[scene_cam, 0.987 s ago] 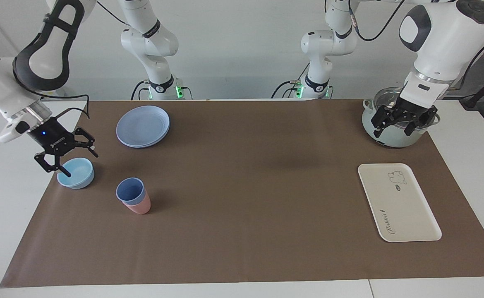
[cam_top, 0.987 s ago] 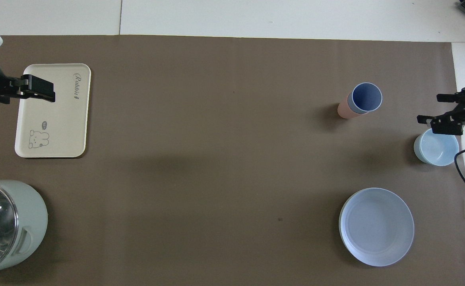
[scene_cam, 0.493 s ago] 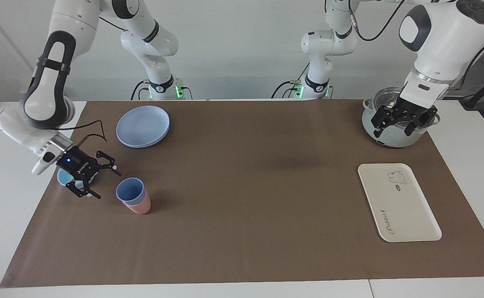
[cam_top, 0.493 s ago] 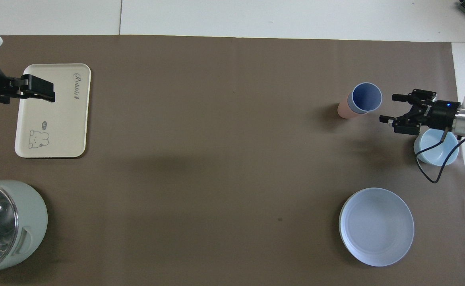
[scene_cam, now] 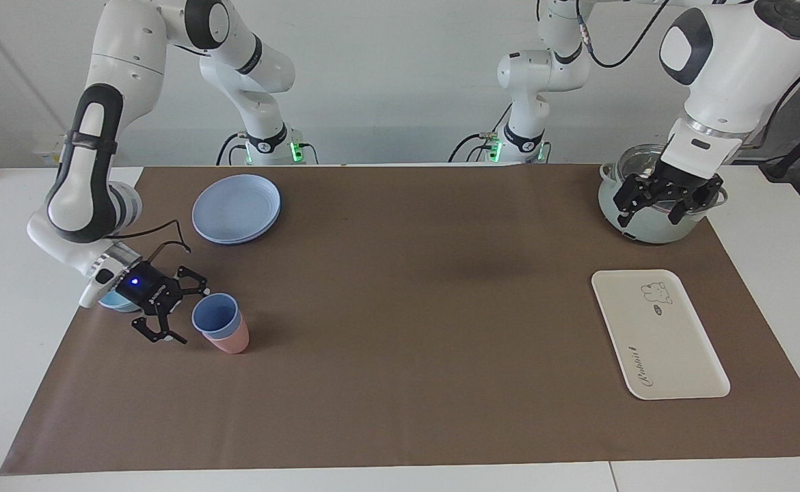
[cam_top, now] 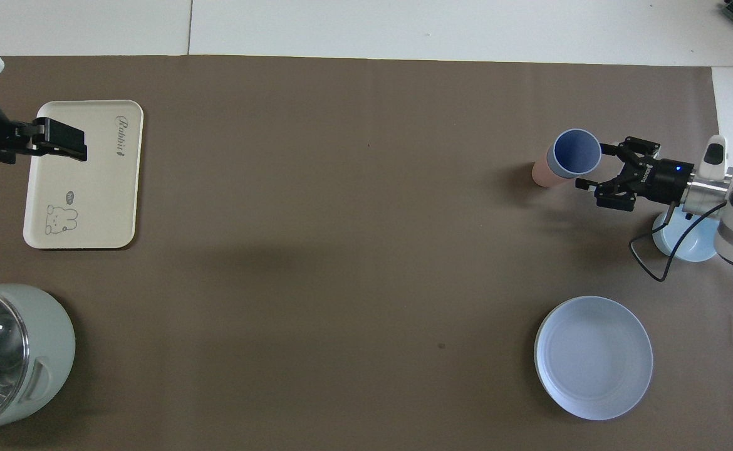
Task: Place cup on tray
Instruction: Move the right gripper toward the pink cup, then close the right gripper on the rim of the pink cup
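Note:
The periwinkle-blue cup [scene_cam: 215, 316] stands nested in a pink tumbler [scene_cam: 234, 340] toward the right arm's end of the table; it also shows in the overhead view [cam_top: 576, 153]. My right gripper [scene_cam: 188, 316] is open, low and turned sideways, with its fingers on either side of the cup's rim edge [cam_top: 591, 165]; I cannot tell if they touch it. The cream tray [scene_cam: 660, 342] with the bear drawing lies toward the left arm's end [cam_top: 91, 188]. My left gripper [scene_cam: 649, 217] is open and waits in the air over the tray's end of the table.
A pale green pot [scene_cam: 646, 232] with a glass lid stands nearer to the robots than the tray [cam_top: 9, 351]. A round blue plate [scene_cam: 236, 208] lies nearer to the robots than the cup. A light-blue bowl [cam_top: 686, 244] sits beside the cup, partly under the right wrist.
My right gripper has come down from over the light-blue bowl, turned sideways, and moved up to the cup. The left arm has not moved.

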